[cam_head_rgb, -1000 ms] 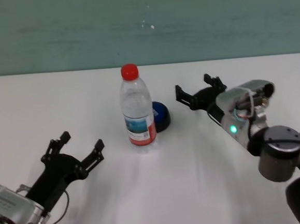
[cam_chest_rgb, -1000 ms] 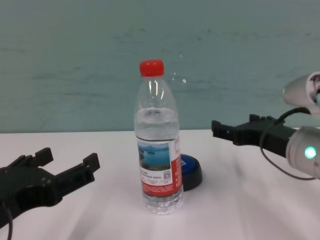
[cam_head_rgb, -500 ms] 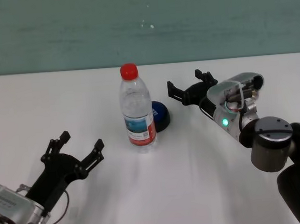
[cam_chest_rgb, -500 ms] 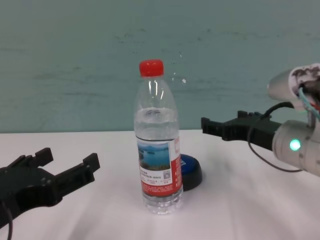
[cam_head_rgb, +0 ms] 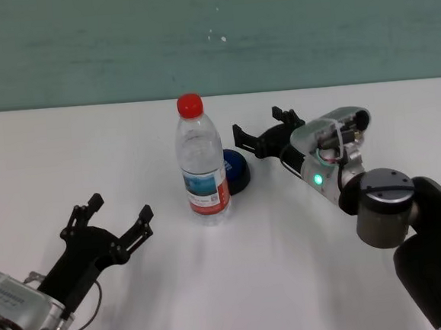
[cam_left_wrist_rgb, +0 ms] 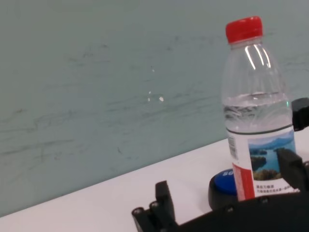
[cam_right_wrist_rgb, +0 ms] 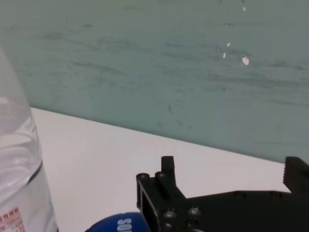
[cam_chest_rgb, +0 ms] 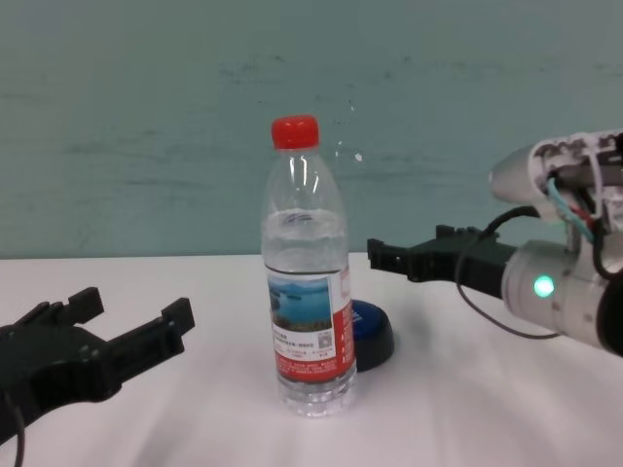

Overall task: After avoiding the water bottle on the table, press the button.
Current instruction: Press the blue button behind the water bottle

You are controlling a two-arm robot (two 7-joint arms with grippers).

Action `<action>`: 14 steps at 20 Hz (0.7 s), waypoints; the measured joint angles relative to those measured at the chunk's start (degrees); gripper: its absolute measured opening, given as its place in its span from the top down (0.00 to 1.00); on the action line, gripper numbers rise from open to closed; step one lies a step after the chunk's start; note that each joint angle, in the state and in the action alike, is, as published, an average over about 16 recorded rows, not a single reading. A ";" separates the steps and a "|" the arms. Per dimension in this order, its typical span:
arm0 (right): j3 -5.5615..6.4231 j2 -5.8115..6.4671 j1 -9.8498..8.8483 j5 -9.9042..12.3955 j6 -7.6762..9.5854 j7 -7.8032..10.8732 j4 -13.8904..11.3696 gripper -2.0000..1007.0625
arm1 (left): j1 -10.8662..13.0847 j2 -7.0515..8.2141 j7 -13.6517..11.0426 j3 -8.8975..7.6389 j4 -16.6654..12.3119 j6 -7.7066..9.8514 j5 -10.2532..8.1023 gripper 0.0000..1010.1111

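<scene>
Bottle [cam_head_rgb: 202, 166] stands upright mid-worktop [cam_head_rgb: 305, 265], directly in front of the button [cam_head_rgb: 236, 170], which sits just behind it and touches or nearly touches its base. That blocks a straight approach from the robot's side, so the right tool [cam_head_rgb: 260, 133] comes in from the right, raised above the worktop, fingers spread and empty, near the button but not yet over it. Left tool [cam_head_rgb: 110, 219] is held raised on the near left, open and empty, well apart from both.

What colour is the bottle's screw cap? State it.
Red. The water bottle cap shows best in the left wrist view.
</scene>
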 joint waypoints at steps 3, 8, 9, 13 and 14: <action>-0.34 -0.32 0.75 0.17 -0.27 0.30 1.58 0.00 | 0.00 0.00 0.00 0.00 0.00 0.00 0.00 0.00; -0.68 -0.76 1.63 0.46 -0.64 0.53 3.83 0.00 | 0.00 0.00 0.00 0.00 0.00 0.00 0.00 0.00; -0.71 -0.83 1.75 0.52 -0.70 0.56 4.24 0.00 | 0.00 0.00 0.00 0.00 0.00 0.00 0.00 0.00; -0.76 -1.06 2.08 0.75 -0.87 0.61 5.65 0.00 | 0.00 0.00 0.00 0.00 0.00 0.00 0.00 0.00; -0.75 -1.11 2.14 0.81 -0.89 0.62 5.97 0.00 | 0.00 0.00 0.00 0.00 0.00 0.00 0.00 0.00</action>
